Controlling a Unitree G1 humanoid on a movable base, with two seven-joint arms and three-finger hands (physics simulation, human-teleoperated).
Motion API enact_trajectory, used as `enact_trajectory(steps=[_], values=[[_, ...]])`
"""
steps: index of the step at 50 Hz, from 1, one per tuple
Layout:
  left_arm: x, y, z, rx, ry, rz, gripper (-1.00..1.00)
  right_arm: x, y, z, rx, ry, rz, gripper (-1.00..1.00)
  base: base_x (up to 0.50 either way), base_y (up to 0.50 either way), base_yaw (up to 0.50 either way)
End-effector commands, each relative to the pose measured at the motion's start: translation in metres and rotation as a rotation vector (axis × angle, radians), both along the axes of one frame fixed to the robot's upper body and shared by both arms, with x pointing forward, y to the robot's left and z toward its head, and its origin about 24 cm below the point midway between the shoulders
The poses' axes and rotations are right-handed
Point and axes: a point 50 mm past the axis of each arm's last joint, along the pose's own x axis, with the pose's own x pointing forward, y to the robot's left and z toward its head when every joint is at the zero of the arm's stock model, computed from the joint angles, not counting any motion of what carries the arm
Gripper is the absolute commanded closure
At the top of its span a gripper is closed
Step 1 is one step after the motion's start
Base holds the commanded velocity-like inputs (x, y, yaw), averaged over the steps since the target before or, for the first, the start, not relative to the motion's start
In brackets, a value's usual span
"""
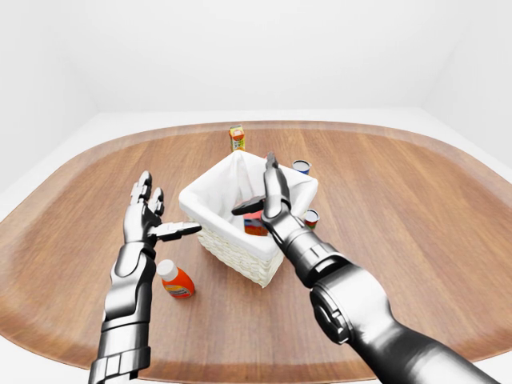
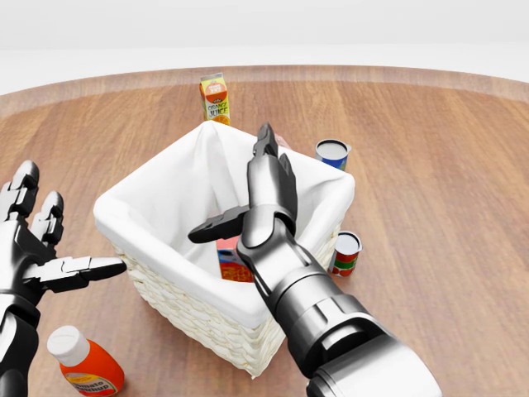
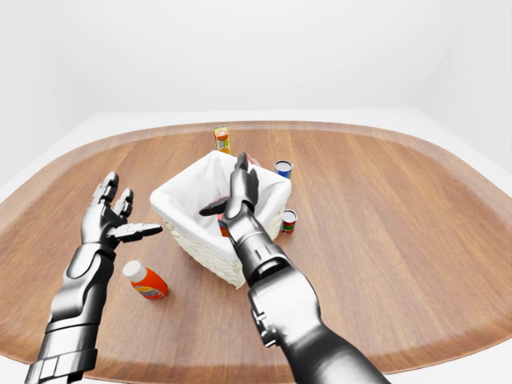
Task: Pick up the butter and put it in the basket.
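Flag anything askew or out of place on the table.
Nothing is spilled or damaged. The bottle lies on its side beside the basket. The butter sits inside it, under the open right hand.

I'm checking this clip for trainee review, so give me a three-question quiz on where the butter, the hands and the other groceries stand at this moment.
1. True or false: the right hand is shut on the butter.
2. Where is the butter? A) on the table beside the basket B) inside the basket C) in the left hand
3. Fill in: the bottle with the white cap lies at the head view's lower ____.

Key: 1. False: its fingers are spread open above the basket. 2. B, low against the white liner. 3. Left, outside the basket.
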Motion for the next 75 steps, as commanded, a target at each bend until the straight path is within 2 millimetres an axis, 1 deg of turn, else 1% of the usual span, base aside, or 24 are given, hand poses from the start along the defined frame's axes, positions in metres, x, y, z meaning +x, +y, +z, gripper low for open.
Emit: enact_trajectory(steps=[1, 25, 75], values=[[0.001, -0.0002, -0.0019, -0.001, 0.009, -0.001, -1.0, -0.0011, 0.0033, 0.0008, 0.005, -0.009, 0.011, -1.0, 0.0, 0.0, 0.0], [-0.0007, -0.0014, 0.0012, 0.002, -0.007, -0.003, -1.0, -0.0022, 0.0086, 0.0079, 0.038, -0.05, 0.05, -1.0, 0.0, 0.0, 0.0], [-0.0003, -0.0016, -0.0012, 0.001, 0.004, -0.005, -1.0, -0.0041, 0.0099, 0.0039, 0.039, -0.039, 0.057, -1.0, 0.0, 0.0, 0.0]])
